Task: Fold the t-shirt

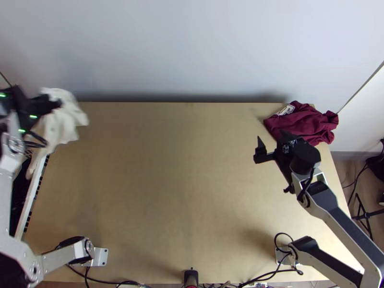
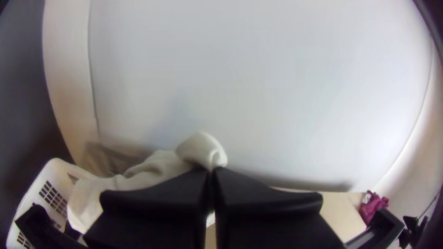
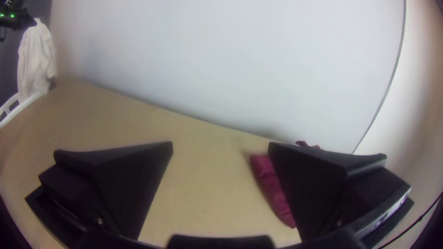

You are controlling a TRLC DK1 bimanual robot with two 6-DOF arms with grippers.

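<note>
At the table's far left corner my left gripper (image 1: 56, 102) holds up a bunched cream-white t-shirt (image 1: 65, 122), which hangs beside and partly over the basket. In the left wrist view my left gripper (image 2: 211, 173) is shut on the white cloth (image 2: 200, 150), its fingers together. On the right side of the table my right gripper (image 1: 272, 144) stands open above the wood, near a crumpled maroon cloth (image 1: 307, 122) at the far right corner. The right wrist view has my right gripper (image 3: 220, 147) with a wide gap between its fingers, the maroon cloth (image 3: 272, 184) partly behind one.
A white basket (image 1: 30, 201) with dark contents stands along the left edge of the table (image 1: 168, 182). A pale wall (image 1: 192, 48) rises behind the table's far edge. Cables (image 1: 269, 276) run along the near edge.
</note>
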